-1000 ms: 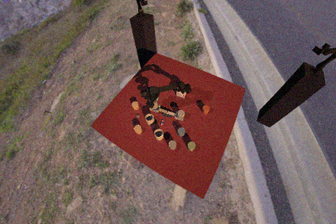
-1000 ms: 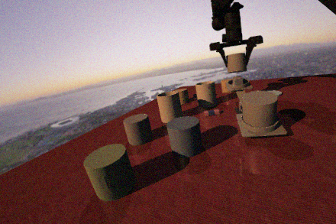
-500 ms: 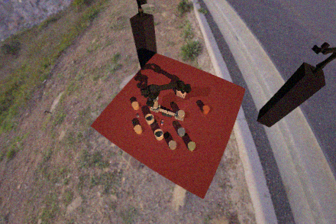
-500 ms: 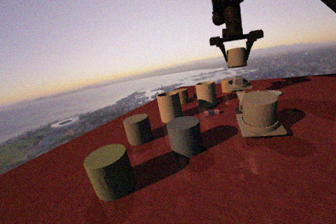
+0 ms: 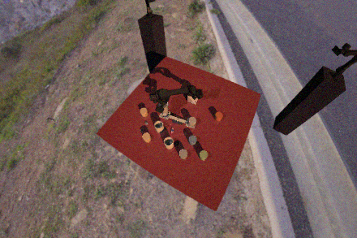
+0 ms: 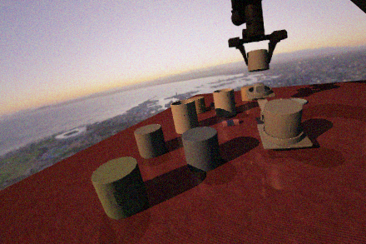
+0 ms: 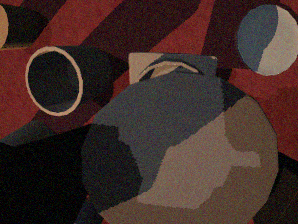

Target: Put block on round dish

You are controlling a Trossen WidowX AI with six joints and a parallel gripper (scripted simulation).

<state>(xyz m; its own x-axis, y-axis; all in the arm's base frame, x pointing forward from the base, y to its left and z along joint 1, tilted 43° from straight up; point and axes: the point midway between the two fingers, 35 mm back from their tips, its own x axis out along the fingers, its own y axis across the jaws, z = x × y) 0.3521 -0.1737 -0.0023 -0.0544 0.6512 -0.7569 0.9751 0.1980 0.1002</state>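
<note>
My gripper (image 6: 259, 57) (image 5: 194, 95) is shut on a beige cup (image 6: 258, 62) (image 5: 192, 100) (image 7: 200, 145), held in the air above the far end of the balance. The other cup (image 6: 283, 120) (image 5: 191, 122) stands upright on the near end of the balance. The far end of the balance, a square plate (image 7: 136, 64) with a raised ring, carries no cup. The held cup hides much of it in the wrist view, and I cannot make out the block there. A pale rim behind the standing cup may be the dish; I cannot tell.
Two open tubes (image 6: 185, 117) (image 6: 225, 103) stand beside the balance, one also in the wrist view (image 7: 54, 81). A grey cylinder (image 6: 201, 150), a green cylinder (image 6: 118, 187), a tan cylinder (image 6: 150, 141) and an orange one (image 5: 219, 116) stand around. A small blue-and-red piece (image 6: 231, 122) lies between.
</note>
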